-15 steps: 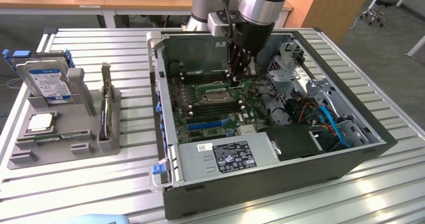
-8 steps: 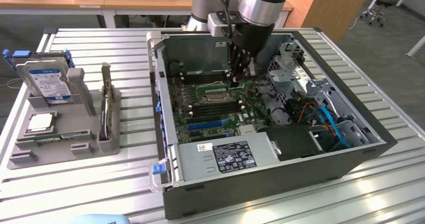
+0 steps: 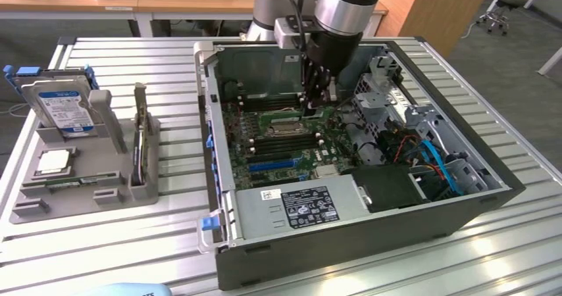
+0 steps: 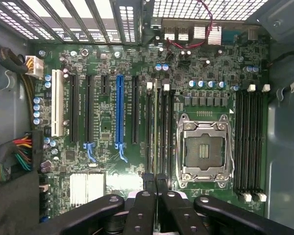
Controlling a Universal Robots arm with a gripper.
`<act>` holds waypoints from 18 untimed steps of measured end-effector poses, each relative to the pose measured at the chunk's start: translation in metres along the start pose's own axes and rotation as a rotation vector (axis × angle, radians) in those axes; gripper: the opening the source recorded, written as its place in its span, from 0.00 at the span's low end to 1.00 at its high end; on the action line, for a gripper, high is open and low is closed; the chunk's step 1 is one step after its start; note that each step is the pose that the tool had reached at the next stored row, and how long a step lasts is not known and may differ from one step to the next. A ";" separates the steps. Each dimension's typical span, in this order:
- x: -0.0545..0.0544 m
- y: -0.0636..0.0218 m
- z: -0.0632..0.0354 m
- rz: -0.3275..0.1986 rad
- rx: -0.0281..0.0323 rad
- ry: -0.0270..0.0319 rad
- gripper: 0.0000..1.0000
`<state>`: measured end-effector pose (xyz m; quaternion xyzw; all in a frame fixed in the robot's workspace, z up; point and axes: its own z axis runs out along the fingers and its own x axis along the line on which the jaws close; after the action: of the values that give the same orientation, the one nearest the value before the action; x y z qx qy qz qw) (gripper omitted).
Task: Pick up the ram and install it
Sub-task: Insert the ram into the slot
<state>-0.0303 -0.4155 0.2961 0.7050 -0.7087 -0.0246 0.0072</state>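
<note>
Item: gripper (image 3: 318, 104) (image 4: 154, 180), mine. Fingers pinched narrow, nearly touching, lowered inside the computer case (image 3: 351, 237).

Position: tips directly over the memory slots (image 4: 159, 132), just beside the processor socket (image 4: 204, 149).

Item: ram. One green stick lies flat in the grey holder (image 3: 118, 152), near the hard drive (image 3: 63, 108), well apart from me. Whether another sits edge-on between my tips, I cannot tell.

Status: reach to the slots made; seating unconfirmed, likely in progress.
</note>
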 end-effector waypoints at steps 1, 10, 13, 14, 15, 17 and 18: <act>0.000 0.0001 0.0004 0.000 -0.0001 0.0003 0.11; 0.000 0.0004 0.0059 0.002 -0.0001 0.0003 0.11; 0.000 0.0005 0.0083 0.003 -0.0001 0.0003 0.11; 0.000 0.0005 0.0091 0.003 -0.0001 0.0003 0.11; 0.000 0.0006 0.0100 0.003 -0.0001 0.0004 0.11; 0.000 0.0007 0.0118 0.003 -0.0001 0.0003 0.11; 0.000 0.0007 0.0127 0.003 -0.0001 0.0003 0.11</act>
<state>-0.0316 -0.4156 0.2834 0.7040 -0.7098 -0.0245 0.0073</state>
